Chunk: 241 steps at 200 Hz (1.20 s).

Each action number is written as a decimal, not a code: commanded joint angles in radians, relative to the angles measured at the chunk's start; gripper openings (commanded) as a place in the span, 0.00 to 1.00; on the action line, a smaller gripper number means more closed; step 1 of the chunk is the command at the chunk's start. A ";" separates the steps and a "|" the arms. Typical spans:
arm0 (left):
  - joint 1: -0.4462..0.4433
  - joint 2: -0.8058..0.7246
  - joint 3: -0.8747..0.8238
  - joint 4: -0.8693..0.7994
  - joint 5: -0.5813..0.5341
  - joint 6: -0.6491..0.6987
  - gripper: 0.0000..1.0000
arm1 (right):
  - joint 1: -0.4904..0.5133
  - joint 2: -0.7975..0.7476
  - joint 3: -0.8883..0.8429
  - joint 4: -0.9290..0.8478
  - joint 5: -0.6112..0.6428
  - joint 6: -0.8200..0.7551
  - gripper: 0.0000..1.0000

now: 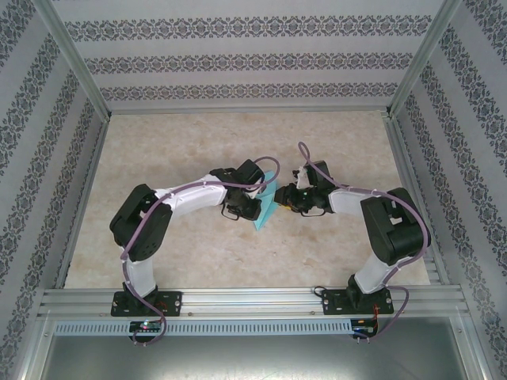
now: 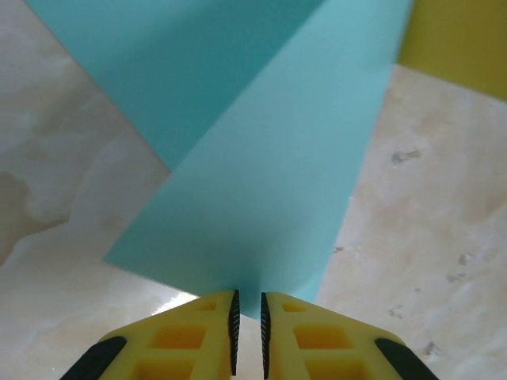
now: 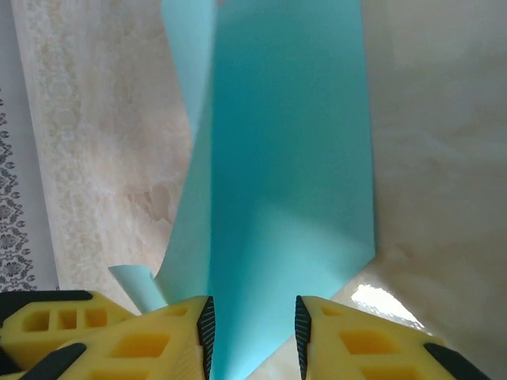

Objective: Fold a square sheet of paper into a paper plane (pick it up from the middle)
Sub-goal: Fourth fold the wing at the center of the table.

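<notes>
The square sheet of paper (image 1: 265,212) is turquoise and folded into a narrow, creased, paper-plane shape. It stands tilted above the table between the two arms. My left gripper (image 1: 253,204) meets it from the left. In the left wrist view the paper (image 2: 269,182) narrows down into my left gripper (image 2: 248,297), whose jaws are shut to a thin slit on its lower tip. A yellow finger of my right gripper shows at the top right. In the right wrist view the creased paper (image 3: 285,158) runs between the partly open jaws of my right gripper (image 3: 252,305), against the left pad. My right gripper (image 1: 283,198) faces the left one.
The marbled table (image 1: 198,142) has free room all round the arms. Aluminium frame rails (image 1: 238,299) run along the near edge, and patterned walls enclose the other three sides.
</notes>
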 commanded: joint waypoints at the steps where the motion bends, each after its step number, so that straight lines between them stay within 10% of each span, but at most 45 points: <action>1: 0.000 0.037 0.016 0.025 -0.043 0.026 0.19 | -0.007 -0.046 -0.010 -0.015 -0.007 -0.011 0.34; 241: 0.034 0.130 0.058 0.079 0.027 0.043 0.18 | -0.029 0.011 0.001 0.012 -0.060 0.010 0.38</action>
